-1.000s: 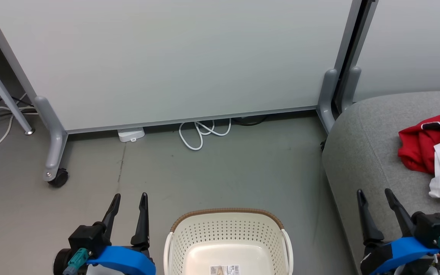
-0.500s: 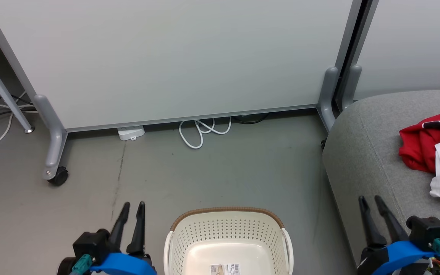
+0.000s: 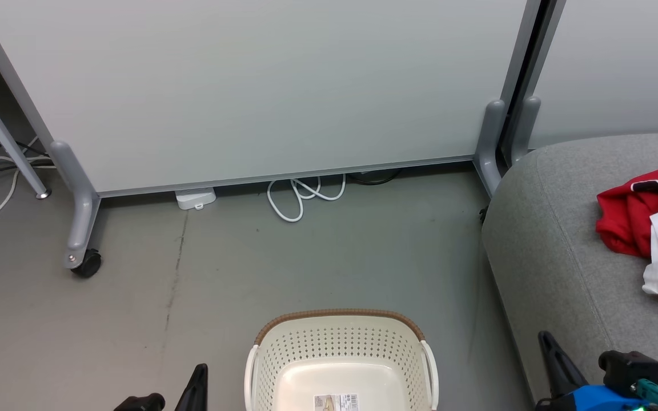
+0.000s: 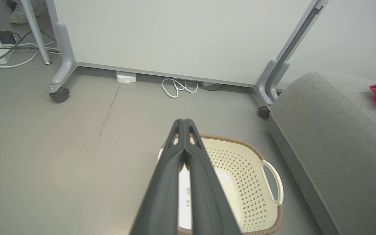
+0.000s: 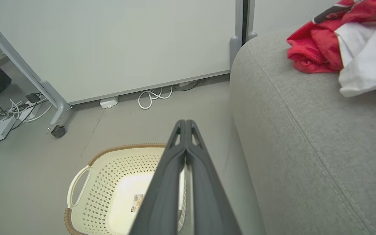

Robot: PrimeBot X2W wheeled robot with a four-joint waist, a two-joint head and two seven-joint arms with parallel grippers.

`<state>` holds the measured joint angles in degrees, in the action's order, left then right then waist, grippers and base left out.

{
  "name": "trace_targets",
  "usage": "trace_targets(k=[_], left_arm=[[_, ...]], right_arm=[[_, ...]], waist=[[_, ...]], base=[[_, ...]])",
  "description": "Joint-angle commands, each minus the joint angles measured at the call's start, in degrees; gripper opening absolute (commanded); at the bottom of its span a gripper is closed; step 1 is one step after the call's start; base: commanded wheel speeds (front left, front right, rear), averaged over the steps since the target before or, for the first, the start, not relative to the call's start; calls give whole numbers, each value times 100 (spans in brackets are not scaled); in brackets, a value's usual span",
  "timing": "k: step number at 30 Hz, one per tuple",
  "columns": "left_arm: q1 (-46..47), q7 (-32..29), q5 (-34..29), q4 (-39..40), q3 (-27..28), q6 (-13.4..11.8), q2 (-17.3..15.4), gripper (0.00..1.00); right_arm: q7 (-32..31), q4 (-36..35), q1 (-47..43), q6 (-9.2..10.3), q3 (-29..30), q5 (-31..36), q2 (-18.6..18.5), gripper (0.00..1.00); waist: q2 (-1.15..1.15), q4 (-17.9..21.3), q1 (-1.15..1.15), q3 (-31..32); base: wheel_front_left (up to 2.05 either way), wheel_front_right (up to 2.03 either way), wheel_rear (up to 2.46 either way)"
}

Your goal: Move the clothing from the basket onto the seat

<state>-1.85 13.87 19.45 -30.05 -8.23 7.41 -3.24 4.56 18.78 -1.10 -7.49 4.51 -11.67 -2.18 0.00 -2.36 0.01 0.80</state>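
Plainly, left gripper [image 4: 184,121] and right gripper [image 5: 185,121] are both clenched, empty. The clothing [image 3: 626,222] (a red-and-white heap) lies on the seat [image 3: 546,240], apart from the basket [image 3: 337,315].

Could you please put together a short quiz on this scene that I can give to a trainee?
1. True or false: a red garment lies inside the basket.
2. Where does the red clothing lie? A) on the floor; B) on the seat; C) over the basket's rim.
3. In the wrist views, how do the fingers of the left gripper and the right gripper stand?
Key: 1. False: what shows of its bottom bears just a label. 2. B. 3. Both pairs are pressed shut, holding nothing.
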Motion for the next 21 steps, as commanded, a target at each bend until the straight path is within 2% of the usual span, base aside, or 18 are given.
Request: trace_targets(k=[1,21], left_arm=[[111,-54,233,137,64,0,-6,0],[315,-572,2070,530,437,3,4,0]], right_arm=[[-31,-99,84,0,18,-275,-17,0],[-307,-212,270,0,65,-2306,-35,0]], waist=[[0,3,0,-1],[0,41,0,-17]], base=[[0,0,0],[0,0,0]])
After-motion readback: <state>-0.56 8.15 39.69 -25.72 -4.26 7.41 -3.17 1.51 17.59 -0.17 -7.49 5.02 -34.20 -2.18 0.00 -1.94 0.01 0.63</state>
